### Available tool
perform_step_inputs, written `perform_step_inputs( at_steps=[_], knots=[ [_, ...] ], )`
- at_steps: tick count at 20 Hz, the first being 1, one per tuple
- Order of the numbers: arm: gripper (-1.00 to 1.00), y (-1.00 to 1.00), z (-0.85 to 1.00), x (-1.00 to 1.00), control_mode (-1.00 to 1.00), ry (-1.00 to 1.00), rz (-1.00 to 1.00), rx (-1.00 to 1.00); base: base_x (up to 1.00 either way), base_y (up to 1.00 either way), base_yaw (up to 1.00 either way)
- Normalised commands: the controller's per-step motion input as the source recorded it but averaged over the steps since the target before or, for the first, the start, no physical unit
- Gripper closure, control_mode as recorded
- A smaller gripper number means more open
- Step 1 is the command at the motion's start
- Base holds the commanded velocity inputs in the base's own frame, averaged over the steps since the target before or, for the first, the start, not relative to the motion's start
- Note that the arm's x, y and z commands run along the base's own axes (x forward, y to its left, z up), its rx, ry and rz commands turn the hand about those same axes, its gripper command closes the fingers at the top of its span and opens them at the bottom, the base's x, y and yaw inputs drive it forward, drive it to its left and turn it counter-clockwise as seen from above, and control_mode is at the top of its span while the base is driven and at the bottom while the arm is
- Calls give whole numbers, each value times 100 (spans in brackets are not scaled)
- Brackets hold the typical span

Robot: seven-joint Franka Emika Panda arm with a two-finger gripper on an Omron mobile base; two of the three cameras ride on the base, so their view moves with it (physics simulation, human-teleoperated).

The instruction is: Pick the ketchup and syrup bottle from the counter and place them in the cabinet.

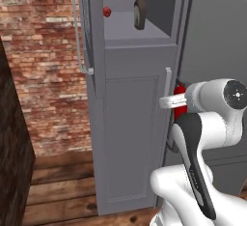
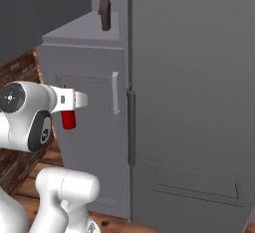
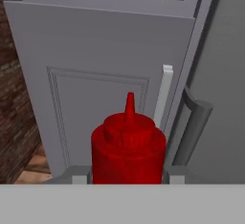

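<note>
room: brick wall (image 1: 43, 61) left, wood floor (image 1: 58, 191), grey fridge (image 2: 194, 87) right
cabinet (image 1: 130, 138): door open, syrup bottle (image 1: 140, 8) on inner shelf (image 1: 135, 34)
fingers (image 3: 128, 175): gripping ketchup (image 3: 128, 149), before cabinet's lower door

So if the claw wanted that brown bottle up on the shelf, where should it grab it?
Probably around the straight body of the syrup bottle, below its rounded shoulders, coming level from the cabinet's open front. It stands upright on the shelf; the neck looks too narrow for a sure hold.
</note>
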Motion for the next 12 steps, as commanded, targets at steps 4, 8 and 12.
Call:
perform_step_inputs(
  at_steps=[4,8,12],
  knots=[
    [100,0,0,0,100,0,0,0,32,4,0],
    [100,0,0,0,100,0,0,0,33,5,0],
    [100,0,0,0,100,0,0,0,32,5,0]
  ],
)
